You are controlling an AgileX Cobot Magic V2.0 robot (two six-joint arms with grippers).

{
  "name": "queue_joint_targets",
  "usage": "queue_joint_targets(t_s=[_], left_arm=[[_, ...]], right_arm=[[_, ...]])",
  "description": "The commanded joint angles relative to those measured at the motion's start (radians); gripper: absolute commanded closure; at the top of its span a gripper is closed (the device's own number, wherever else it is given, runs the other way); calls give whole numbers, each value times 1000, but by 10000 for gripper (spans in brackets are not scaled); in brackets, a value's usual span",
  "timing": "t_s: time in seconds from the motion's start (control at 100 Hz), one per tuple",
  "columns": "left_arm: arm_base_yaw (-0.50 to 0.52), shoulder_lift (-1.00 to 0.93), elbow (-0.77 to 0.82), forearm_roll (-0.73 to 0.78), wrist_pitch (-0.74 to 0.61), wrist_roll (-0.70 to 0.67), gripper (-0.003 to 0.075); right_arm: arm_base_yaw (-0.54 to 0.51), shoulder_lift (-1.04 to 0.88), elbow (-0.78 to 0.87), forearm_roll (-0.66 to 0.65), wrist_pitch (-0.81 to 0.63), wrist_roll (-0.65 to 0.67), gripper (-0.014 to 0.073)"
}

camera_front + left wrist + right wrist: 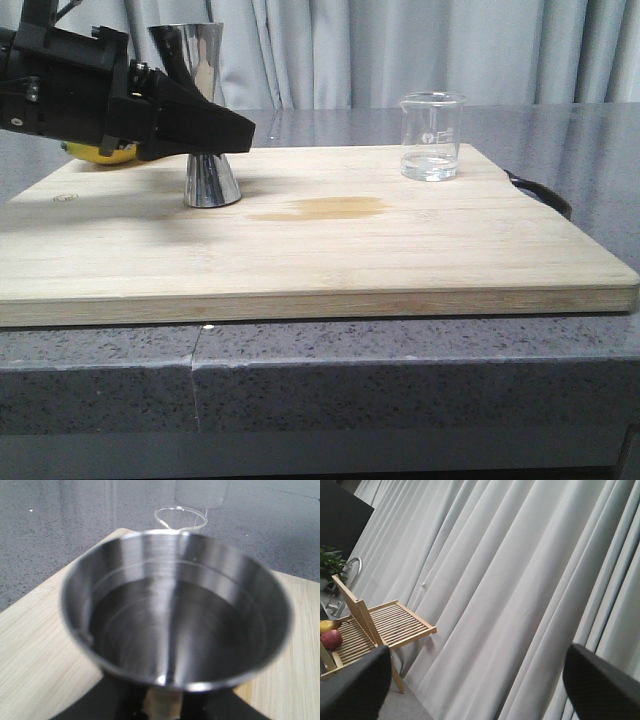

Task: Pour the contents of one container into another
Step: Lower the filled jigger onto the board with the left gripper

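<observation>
The steel hourglass jigger (211,182) stands upright on the wooden board (330,260), left of centre. My left gripper (225,135) comes in from the left at its narrow waist, and the black fingers hide the waist. In the left wrist view the jigger's wide mouth (175,615) fills the frame, with the left gripper (162,702) closed tight at the waist below it. The clear glass beaker (432,135) stands at the board's back right with a little clear liquid in it, and its rim (180,519) shows beyond the jigger. My right gripper (477,680) is open, empty, facing curtains.
A brownish stain (330,208) marks the board right of the jigger. Something yellow (100,152) lies behind the left arm. A black handle (545,195) sticks out at the board's right edge. A wooden rack with fruit (380,625) shows in the right wrist view.
</observation>
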State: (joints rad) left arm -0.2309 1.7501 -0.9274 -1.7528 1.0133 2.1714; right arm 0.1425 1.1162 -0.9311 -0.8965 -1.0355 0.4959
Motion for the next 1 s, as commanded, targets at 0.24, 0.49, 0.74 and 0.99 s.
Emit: queue_joint_targets(t_s=[0.24, 0.49, 0.74, 0.99], left_arm=[[1, -36, -19, -18, 53, -3, 568], [1, -36, -19, -16, 54, -3, 459], [1, -36, -19, -16, 54, -3, 320], [23, -38, -21, -11, 54, -3, 305]], right_arm=[[1, -22, -30, 59, -29, -5, -31], [1, -22, -30, 59, -29, -5, -31], [1, -22, -30, 59, -29, -5, -31], [1, -22, -30, 59, -29, -5, -31]])
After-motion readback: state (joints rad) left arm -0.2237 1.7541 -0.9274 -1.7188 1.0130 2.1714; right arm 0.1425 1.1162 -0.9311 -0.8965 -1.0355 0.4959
